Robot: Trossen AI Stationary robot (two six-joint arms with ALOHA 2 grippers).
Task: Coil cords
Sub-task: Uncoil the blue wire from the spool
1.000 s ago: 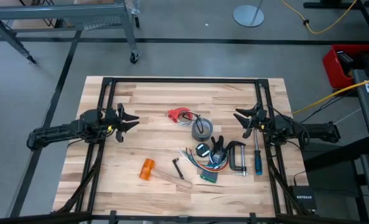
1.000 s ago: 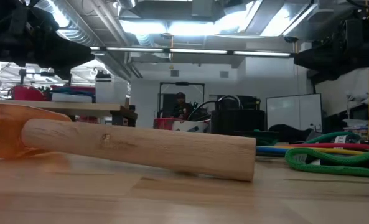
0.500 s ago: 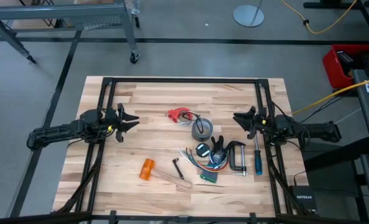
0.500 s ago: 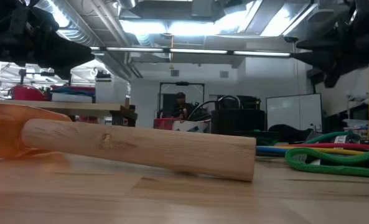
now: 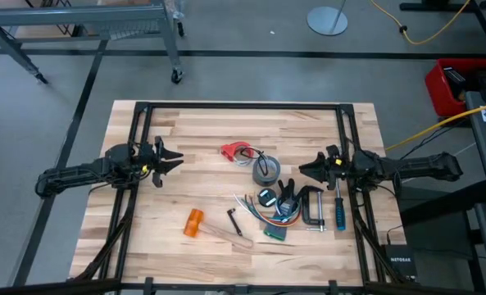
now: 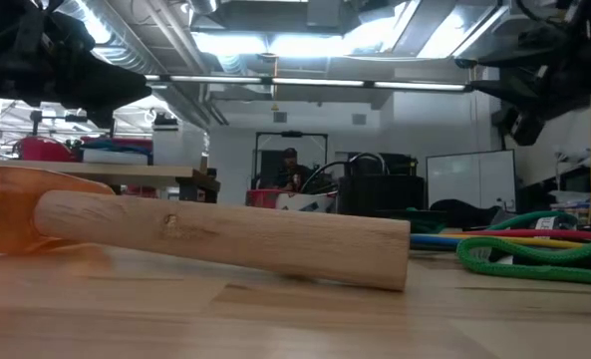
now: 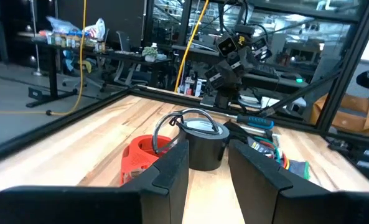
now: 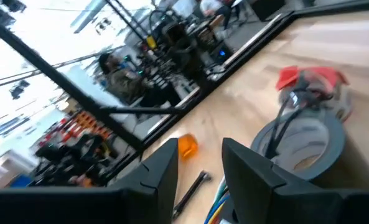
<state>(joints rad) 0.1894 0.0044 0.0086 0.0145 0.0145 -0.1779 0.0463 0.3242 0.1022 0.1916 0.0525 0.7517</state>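
Observation:
A thin dark cord (image 5: pixel 255 156) runs from a red plastic piece (image 5: pixel 236 152) over the grey tape roll (image 5: pixel 265 170) at the table's middle. A small black round puck (image 5: pixel 265 197) lies among coloured wires (image 5: pixel 263 215) nearer the front. My left gripper (image 5: pixel 177 158) is open and empty, left of the red piece, which also shows in the left wrist view (image 7: pixel 148 152). My right gripper (image 5: pixel 302 170) is open and empty, just right of the tape roll, which shows in the right wrist view (image 8: pixel 302 140).
A black C-clamp (image 5: pixel 312 209) and a blue screwdriver (image 5: pixel 339 209) lie right of the wires. An orange-headed tool with a wooden handle (image 5: pixel 195 223) lies near the front; it fills the low view (image 6: pixel 225 239). A glove with a green cuff lies by the wires.
My right gripper has moved toward the table's near edge and a little toward the left edge, closing on the tape roll, and has turned about its wrist. It stays open.

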